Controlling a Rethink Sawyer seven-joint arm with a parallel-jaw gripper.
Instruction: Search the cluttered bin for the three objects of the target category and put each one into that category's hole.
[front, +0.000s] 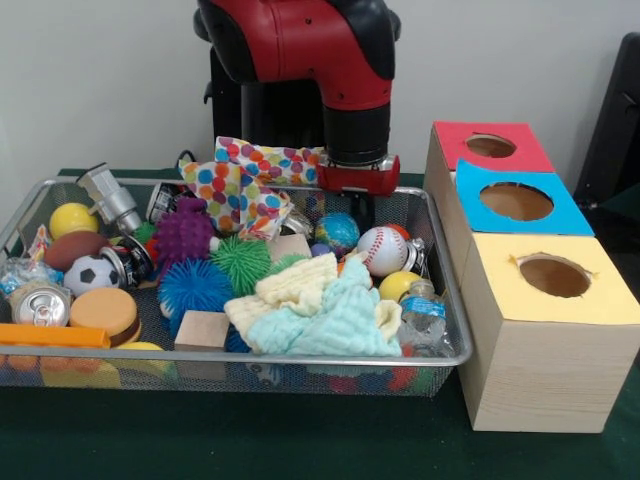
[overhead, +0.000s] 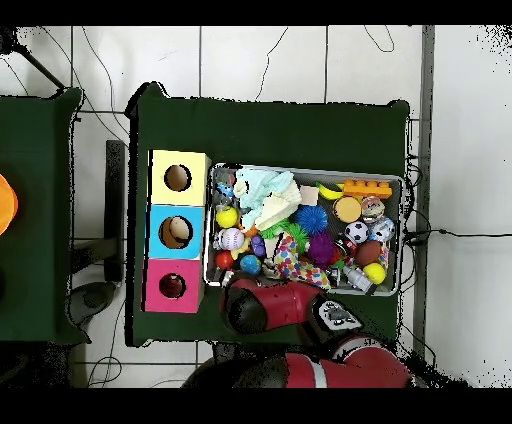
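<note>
The wire mesh bin (front: 300, 357) is packed with clutter; it also shows in the overhead view (overhead: 300, 168). My gripper (front: 360, 208) hangs under the red arm at the bin's far rim, on the side of the boxes, just behind a blue globe ball (front: 338, 232). Its tips are hidden by the clutter. In the overhead view the arm (overhead: 262, 305) covers it. No soft toy animal shows clearly; a small orange patch (front: 345, 264) peeks out beside the cloths, and I cannot tell what it is. The red-surround hole (front: 490, 146) is on the farthest box, also in the overhead view (overhead: 172, 286).
The blue-surround hole (front: 516, 201) and yellow-surround hole (front: 554, 275) stand in line beside the bin. In the bin lie a baseball (front: 382, 250), purple (front: 184, 235), green (front: 241, 262) and blue (front: 194, 287) spiky balls, pale cloths (front: 320, 305), a polka-dot cloth (front: 245, 180), a soccer ball (front: 92, 273) and a can (front: 38, 305).
</note>
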